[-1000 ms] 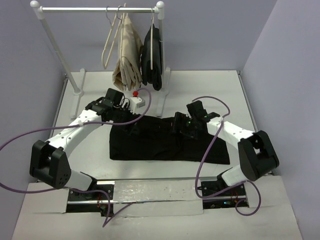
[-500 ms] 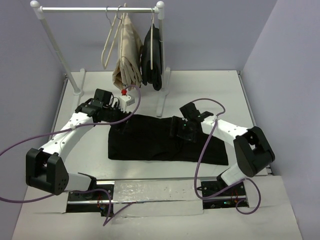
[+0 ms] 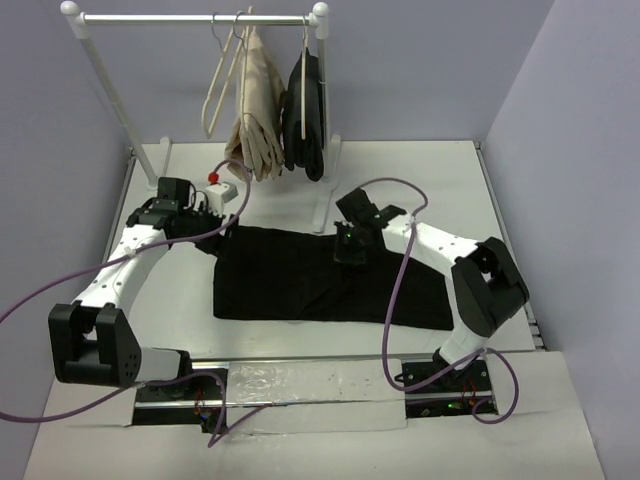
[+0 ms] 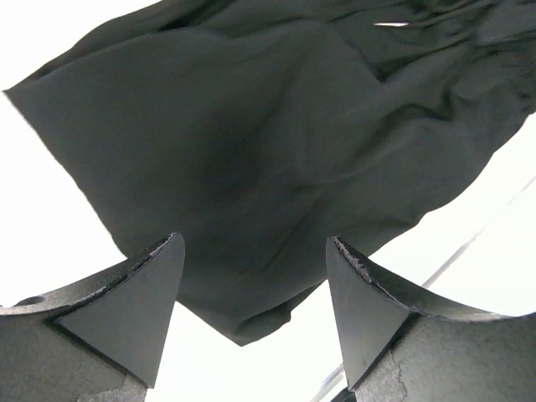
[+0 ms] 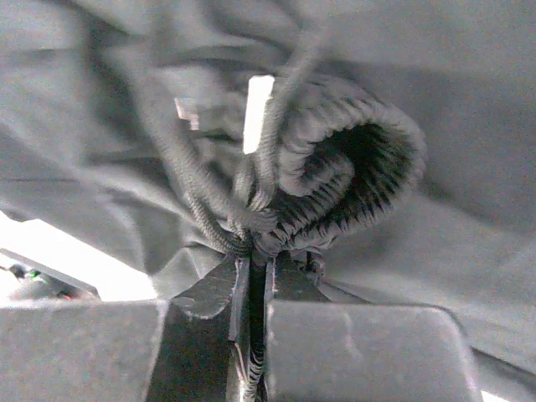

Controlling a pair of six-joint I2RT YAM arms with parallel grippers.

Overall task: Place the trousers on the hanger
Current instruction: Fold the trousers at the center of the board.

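The black trousers (image 3: 290, 282) lie flat across the table, stretching from left to right. My right gripper (image 3: 347, 254) rests on their far edge near the middle. In the right wrist view it (image 5: 253, 264) is shut on the ribbed waistband (image 5: 360, 172) and its drawstring cord. My left gripper (image 3: 203, 227) is open just off the trousers' left end. Its view shows a corner of the black cloth (image 4: 251, 126) beyond the spread fingertips (image 4: 255, 243), with nothing between them. The empty cream hanger (image 3: 215, 92) hangs on the rack at the back.
The white rack (image 3: 200, 18) stands at the far side, its feet (image 3: 326, 185) on the table. It also carries beige trousers (image 3: 256, 115) and a small black garment (image 3: 306, 115) on other hangers. A white box with a red button (image 3: 224, 190) rides on my left arm.
The right gripper went from open to shut on the waistband and slid leftward and farther back. The left arm swung left and back, off the trousers.
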